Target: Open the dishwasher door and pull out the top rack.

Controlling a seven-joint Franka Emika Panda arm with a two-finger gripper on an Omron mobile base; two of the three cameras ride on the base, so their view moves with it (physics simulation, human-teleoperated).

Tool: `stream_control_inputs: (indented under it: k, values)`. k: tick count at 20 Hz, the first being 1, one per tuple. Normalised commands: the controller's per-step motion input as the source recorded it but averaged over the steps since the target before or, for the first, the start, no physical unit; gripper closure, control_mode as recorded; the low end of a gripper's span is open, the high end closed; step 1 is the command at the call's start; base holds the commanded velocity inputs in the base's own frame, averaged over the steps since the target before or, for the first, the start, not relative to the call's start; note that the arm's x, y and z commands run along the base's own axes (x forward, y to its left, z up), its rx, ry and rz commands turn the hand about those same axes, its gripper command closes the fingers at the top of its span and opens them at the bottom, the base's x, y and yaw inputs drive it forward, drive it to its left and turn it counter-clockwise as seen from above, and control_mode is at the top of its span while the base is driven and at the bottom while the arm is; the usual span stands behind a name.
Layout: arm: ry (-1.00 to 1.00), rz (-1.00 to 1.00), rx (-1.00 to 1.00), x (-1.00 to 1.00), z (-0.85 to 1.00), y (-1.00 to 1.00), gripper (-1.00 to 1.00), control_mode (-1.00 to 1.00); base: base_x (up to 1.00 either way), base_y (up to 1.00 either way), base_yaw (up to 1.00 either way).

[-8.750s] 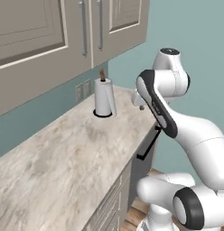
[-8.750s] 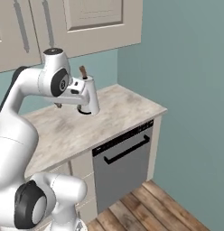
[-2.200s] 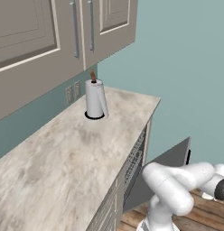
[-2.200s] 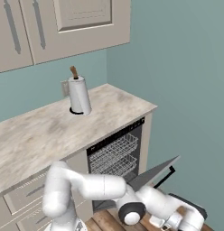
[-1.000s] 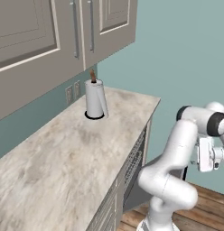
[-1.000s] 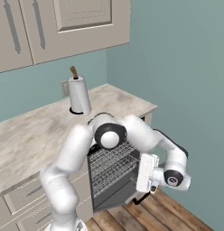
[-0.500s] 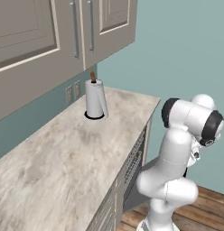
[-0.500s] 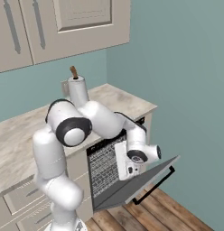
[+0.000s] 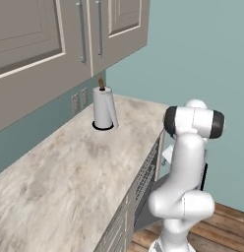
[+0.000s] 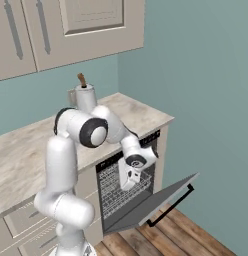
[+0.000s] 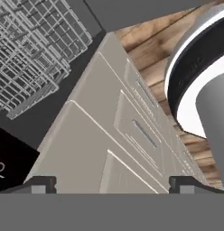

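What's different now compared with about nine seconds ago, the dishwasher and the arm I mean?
The dishwasher door, shut then, now hangs open and slopes down toward the floor, baring the wire racks. The arm has swung from above the counter down in front of the opening, with the gripper at the top rack, which is not pulled out. The paper towel roll stands where it did.

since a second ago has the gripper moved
Yes. In the right base view the gripper has shifted a little, to the dishwasher's open front, just under the countertop, above the lowered dishwasher door.
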Motion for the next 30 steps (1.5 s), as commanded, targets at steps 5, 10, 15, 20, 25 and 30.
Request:
stream_control_inputs:
  k: [5, 10, 15, 20, 25, 30]
  values:
    - [0.35, -0.15, 0.15, 0.74, -0.87, -0.44, -1.00, -1.00, 0.00, 0.00, 0.00]
    - [0.07, -0.05, 0.01, 0.55, -0.79, 0.08, -1.00, -1.00, 0.00, 0.00, 0.00]
    - [-0.10, 0.00, -0.08, 0.40, -0.79, 0.33, -1.00, -1.00, 0.00, 0.00, 0.00]
    - [-0.22, 0.00, -0.09, 0.14, -0.29, 0.56, -1.00, -1.00, 0.00, 0.00, 0.00]
    - [-0.13, -0.04, 0.00, 0.12, -0.05, 0.14, -1.00, -1.00, 0.00, 0.00, 0.00]
    - [-0.11, -0.02, 0.00, 0.38, -0.68, 0.11, -1.00, -1.00, 0.00, 0.00, 0.00]
